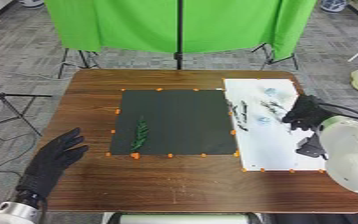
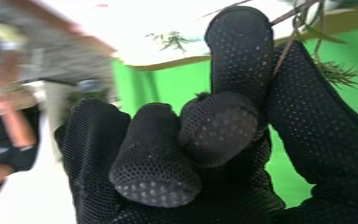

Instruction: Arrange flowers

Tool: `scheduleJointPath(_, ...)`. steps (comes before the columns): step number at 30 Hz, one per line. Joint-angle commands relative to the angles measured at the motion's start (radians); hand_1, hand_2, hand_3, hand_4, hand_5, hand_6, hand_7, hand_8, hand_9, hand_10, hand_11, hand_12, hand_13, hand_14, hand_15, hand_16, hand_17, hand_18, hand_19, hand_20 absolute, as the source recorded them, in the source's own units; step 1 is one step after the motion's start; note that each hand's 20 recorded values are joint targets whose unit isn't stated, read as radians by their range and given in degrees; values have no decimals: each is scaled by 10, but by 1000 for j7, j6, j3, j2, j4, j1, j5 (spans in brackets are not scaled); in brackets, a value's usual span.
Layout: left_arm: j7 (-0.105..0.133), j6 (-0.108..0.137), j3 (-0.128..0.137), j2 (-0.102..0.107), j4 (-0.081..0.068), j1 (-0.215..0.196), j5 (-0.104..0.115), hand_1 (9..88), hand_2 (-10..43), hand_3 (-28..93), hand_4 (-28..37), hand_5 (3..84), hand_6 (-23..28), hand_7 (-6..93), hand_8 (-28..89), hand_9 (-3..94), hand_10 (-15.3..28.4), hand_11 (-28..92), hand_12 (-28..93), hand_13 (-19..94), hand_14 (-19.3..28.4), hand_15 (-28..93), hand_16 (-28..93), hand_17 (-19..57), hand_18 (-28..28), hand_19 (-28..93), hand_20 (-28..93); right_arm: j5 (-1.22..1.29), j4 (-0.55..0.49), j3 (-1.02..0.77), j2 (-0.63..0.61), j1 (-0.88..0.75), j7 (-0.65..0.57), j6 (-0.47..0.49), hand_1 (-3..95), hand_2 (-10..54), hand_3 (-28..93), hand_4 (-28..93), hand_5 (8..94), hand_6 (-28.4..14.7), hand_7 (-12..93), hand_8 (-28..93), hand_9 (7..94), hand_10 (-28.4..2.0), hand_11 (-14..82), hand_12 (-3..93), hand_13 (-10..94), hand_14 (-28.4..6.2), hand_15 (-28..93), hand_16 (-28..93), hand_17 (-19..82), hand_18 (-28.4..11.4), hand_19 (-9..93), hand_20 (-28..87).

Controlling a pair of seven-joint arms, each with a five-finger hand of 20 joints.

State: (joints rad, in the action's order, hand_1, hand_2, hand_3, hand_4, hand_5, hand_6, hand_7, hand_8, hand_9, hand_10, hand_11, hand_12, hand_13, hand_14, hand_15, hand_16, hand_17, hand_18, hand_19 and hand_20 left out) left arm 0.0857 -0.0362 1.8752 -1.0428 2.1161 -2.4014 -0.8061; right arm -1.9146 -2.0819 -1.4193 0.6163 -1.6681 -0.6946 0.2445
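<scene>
In the head view my right hand (image 1: 305,113) is over the right edge of the white sheet (image 1: 269,146). In the right wrist view the same hand (image 2: 238,55) has curled fingers, and a thin stem (image 2: 287,52) with green needle-like foliage (image 2: 337,74) runs between a finger and the thumb. Dark thin sprigs (image 1: 242,114) and pale blue blossoms (image 1: 270,92) lie on the sheet. A green leafy sprig (image 1: 141,134) rests near the left side of the black mat (image 1: 177,120). My left hand (image 1: 58,152), open, is left of the mat.
Orange markers (image 1: 135,156) edge the mat and sheet on the brown table (image 1: 175,185). Behind the table hangs a green cloth (image 1: 122,25) on black stands.
</scene>
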Motion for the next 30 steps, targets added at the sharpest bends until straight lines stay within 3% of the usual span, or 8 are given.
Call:
scheduleJointPath(1, -28, -6, -19, -10, -12, 8, -3, 234, -18, 699, -283, 317, 50, 172, -104, 273, 113, 217, 143, 233, 137, 462, -41, -113, 208, 514, 42, -107, 90, 499, 211, 530, 60, 122, 362, -82, 903, -262, 919, 12, 390, 106, 937, -65, 623, 217, 914, -58, 738, 323, 591, -205, 932, 650)
scheduleJointPath(11, -39, -2, -29, -13, -15, 13, -3, 235, -19, 699, -283, 316, 49, 174, -105, 273, 113, 219, 143, 233, 137, 462, -40, -113, 208, 514, 42, -83, 291, 767, 508, 708, 20, 330, 351, -61, 902, -247, 927, 17, 431, -49, 937, -61, 641, 211, 926, -53, 745, 323, 611, -209, 932, 668)
scheduleJointPath(14, -40, -2, -29, -12, -16, 13, -2, 236, -18, 697, -283, 316, 49, 174, -106, 273, 112, 218, 143, 234, 137, 463, -41, -113, 208, 514, 42, -79, 347, 808, 560, 709, -3, 356, 362, -68, 898, -264, 924, 14, 414, -4, 937, -57, 633, 212, 927, -50, 742, 325, 612, -209, 932, 668)
scheduleJointPath(22, -48, -12, -41, -6, -24, 29, -1, 236, -18, 698, -283, 316, 49, 175, -105, 273, 113, 219, 142, 233, 136, 462, -41, -113, 209, 514, 43, -97, 434, 902, 618, 714, -97, 325, 362, -59, 892, -258, 931, 15, 398, -14, 937, -54, 632, 204, 936, -38, 739, 312, 631, -208, 932, 661)
scheduleJointPath(30, -53, -20, -42, -6, -25, 31, -1, 237, -19, 698, -283, 316, 50, 173, -105, 273, 114, 218, 142, 234, 136, 462, -40, -113, 209, 515, 42, -174, 464, 900, 623, 691, -136, 212, 354, -46, 893, -252, 937, 20, 407, -80, 937, -48, 642, 196, 937, -33, 751, 295, 647, -209, 932, 664)
